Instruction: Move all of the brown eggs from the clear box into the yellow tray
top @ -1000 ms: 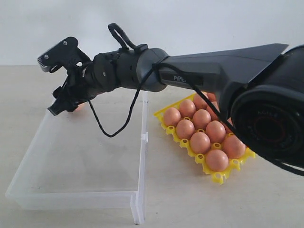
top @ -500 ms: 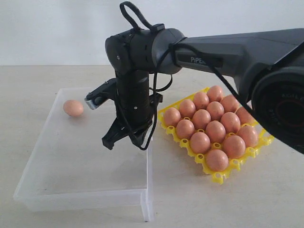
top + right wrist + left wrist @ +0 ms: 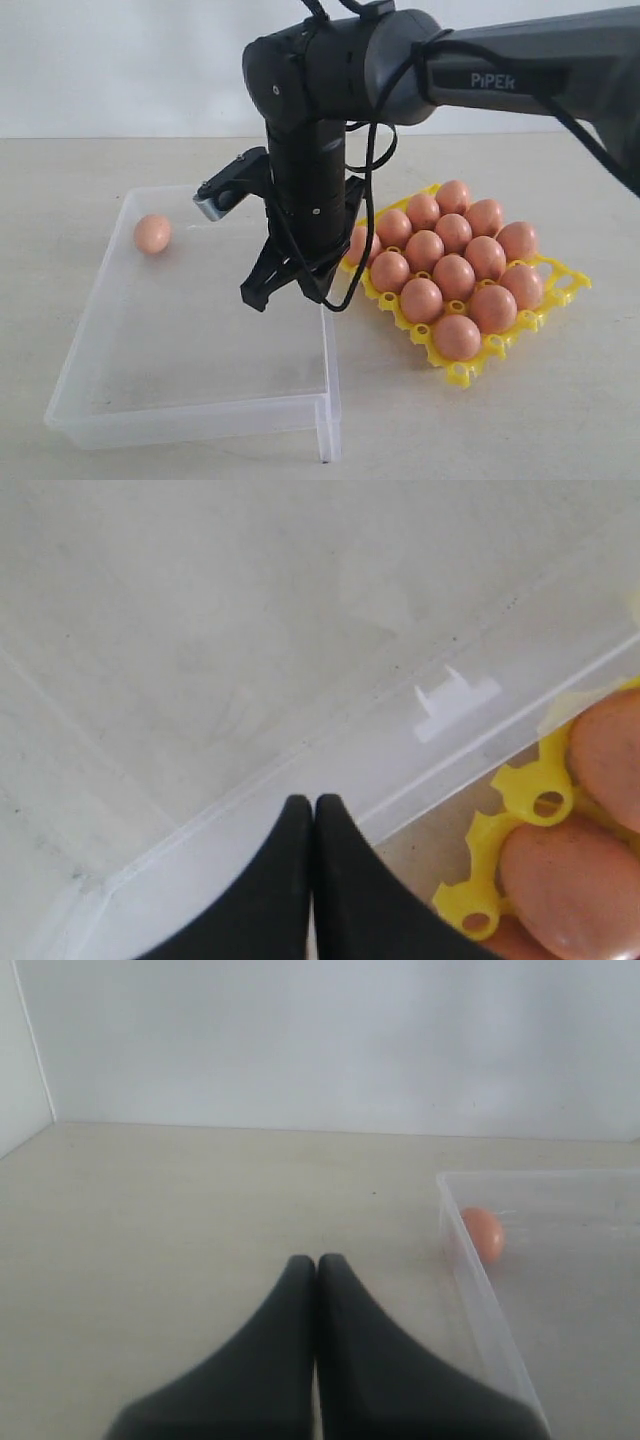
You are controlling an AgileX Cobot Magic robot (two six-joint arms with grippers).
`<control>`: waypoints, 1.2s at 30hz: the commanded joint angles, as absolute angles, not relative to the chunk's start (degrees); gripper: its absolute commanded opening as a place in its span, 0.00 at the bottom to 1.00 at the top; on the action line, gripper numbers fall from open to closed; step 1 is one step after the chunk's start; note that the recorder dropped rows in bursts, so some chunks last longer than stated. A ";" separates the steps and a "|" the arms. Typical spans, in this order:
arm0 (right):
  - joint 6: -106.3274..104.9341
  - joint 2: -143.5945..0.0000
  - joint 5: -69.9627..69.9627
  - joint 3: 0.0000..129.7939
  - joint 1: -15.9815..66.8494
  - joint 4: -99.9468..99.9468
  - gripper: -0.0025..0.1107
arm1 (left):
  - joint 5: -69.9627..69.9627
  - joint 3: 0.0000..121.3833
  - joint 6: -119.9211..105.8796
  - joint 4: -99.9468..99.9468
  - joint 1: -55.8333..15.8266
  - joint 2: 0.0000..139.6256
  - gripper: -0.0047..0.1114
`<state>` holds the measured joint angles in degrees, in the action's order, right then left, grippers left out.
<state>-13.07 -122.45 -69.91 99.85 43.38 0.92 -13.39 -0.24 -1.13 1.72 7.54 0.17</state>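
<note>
One brown egg point(image 3: 152, 234) lies alone in the clear box point(image 3: 180, 418), well apart from my right gripper point(image 3: 312, 802), on its side away from the yellow tray point(image 3: 462, 374). The other brown eggs point(image 3: 454, 277) sit in that tray, just beside this gripper. Its fingers are pressed together, holding nothing, above the box wall nearest the tray. My left gripper point(image 3: 317, 1260) is also pressed together, empty, above the table point(image 3: 200, 1190).

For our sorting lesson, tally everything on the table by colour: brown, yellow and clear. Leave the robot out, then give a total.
Brown oval eggs: 16 (15 in the tray, 1 in the box)
Bright yellow plastic egg tray: 1
Clear shallow plastic box: 1
Total: 18
</note>
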 commanded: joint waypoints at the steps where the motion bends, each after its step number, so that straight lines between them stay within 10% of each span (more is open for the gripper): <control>1: -12.16 -123.16 -69.96 96.88 43.17 0.66 0.02 | -13.32 0.00 -1.16 2.03 7.36 0.00 0.00; 36: -29.63 -116.14 -64.04 96.60 43.29 -10.35 0.02 | -13.32 0.00 -1.16 2.03 7.36 0.00 0.00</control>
